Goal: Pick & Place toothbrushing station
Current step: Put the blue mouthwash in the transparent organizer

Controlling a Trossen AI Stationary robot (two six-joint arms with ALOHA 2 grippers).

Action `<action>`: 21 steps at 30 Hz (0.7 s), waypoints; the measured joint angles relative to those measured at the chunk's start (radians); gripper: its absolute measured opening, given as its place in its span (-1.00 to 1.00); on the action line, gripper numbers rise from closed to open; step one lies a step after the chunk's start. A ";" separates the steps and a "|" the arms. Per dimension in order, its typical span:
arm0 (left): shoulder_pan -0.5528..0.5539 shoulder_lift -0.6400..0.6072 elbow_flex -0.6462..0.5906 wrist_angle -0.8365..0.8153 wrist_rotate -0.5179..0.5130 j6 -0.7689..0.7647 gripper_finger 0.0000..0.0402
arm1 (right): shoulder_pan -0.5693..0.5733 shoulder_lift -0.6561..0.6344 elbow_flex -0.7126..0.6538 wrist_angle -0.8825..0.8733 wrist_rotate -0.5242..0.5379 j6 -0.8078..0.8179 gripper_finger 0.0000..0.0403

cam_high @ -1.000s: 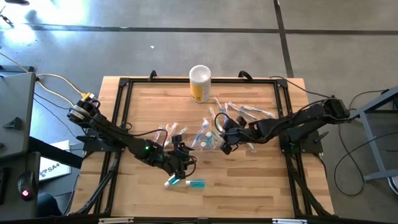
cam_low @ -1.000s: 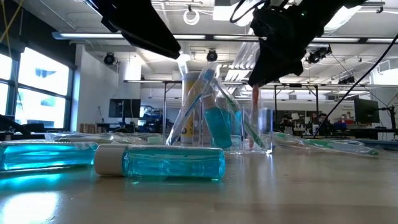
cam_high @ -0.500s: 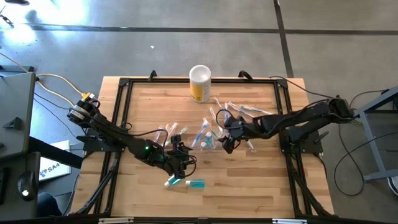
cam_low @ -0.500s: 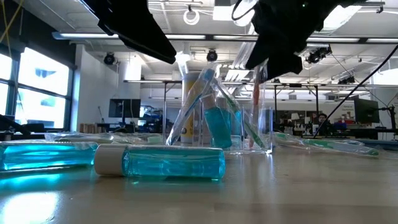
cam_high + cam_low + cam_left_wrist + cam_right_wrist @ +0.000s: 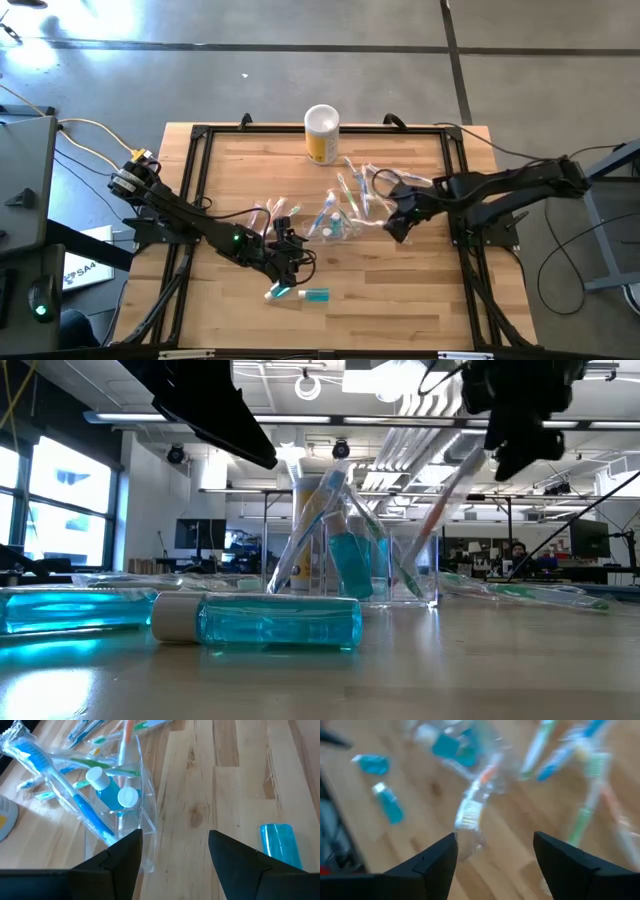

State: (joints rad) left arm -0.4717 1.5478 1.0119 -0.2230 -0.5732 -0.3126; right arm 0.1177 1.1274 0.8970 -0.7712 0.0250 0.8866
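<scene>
- Two arms reach low across the desk (image 5: 400, 300) toward its middle.
- Left end effector (image 5: 287, 262) hovers with fingers parted, empty, near a teal bottle (image 5: 316, 295).
- Right end effector (image 5: 397, 228) hangs spread, empty, just beside the clear holder (image 5: 335, 226) stuffed with toothbrushes (image 5: 75, 800); more wrapped brushes (image 5: 385, 180) lie nearby.

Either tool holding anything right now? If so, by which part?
Nothing is held. The right tool is open beside the clear holder, an orange toothbrush leaning in the holder ahead of it. The left tool is open and empty.
</scene>
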 joint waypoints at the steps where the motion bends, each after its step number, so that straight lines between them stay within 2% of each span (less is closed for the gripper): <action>1: 0.000 0.000 0.000 -0.004 0.000 0.000 0.11 | 0.000 -0.010 0.001 -0.031 0.028 0.021 0.25; 4: 0.000 0.000 0.000 -0.005 0.000 -0.008 0.11 | 0.000 -0.029 -0.001 -0.129 0.119 0.061 0.24; 6: 0.000 0.000 0.000 -0.005 0.000 -0.010 0.11 | 0.000 -0.041 0.000 -0.122 0.176 0.059 0.24; 8: 0.000 0.000 0.000 -0.005 0.000 -0.012 0.11 | 0.000 -0.048 -0.001 -0.085 0.190 0.050 0.24; 15: 0.000 0.000 0.000 -0.005 0.001 -0.016 0.11 | 0.000 -0.052 0.000 0.174 0.129 -0.057 0.24; 21: 0.000 0.000 0.000 -0.014 0.003 -0.016 0.11 | 0.000 -0.053 0.000 0.327 0.082 -0.168 0.24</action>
State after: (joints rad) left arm -0.4715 1.5478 1.0119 -0.2371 -0.5701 -0.3291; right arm 0.1177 1.0745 0.8970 -0.4445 0.1068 0.7188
